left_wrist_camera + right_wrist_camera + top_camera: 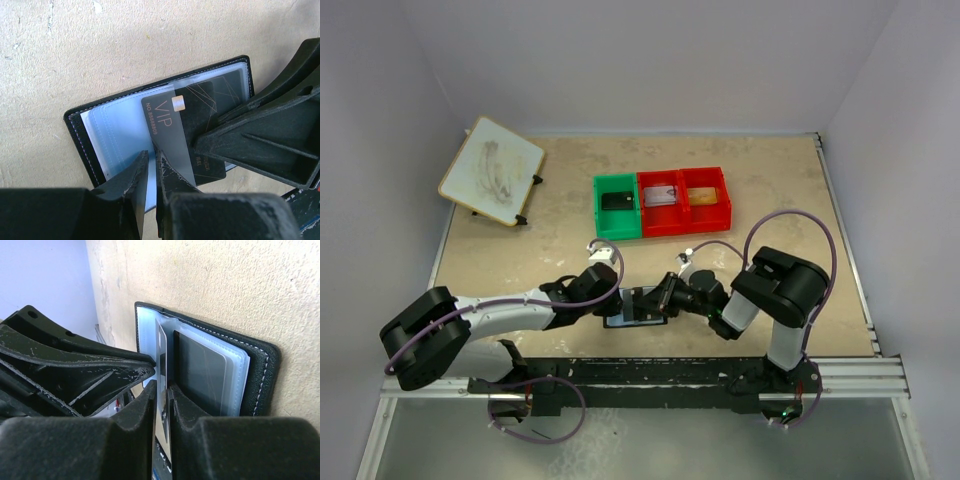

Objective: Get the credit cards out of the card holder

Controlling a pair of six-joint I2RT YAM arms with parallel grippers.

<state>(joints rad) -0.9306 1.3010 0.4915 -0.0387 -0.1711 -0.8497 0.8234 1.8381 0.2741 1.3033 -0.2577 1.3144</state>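
Note:
The card holder [112, 122] lies open on the table, black rim and pale blue pockets up; in the top view [638, 310] it sits between both grippers. My left gripper [151, 159] is shut on the holder's near pocket leaf. My right gripper [162, 390] is shut on a dark credit card marked VIP [167, 120], seen edge-on in the right wrist view [161, 347] and pulled partly out of its pocket at a slant. A second dark card [200, 370] stays in a clear pocket. The right fingers [260, 130] cover the holder's right half.
A green bin [601, 212] and a red two-part bin [680, 229] stand side by side behind the grippers, with a dark item [616, 200] and card-like items [662, 194] inside. A tilted pale board [492, 170] sits at the back left.

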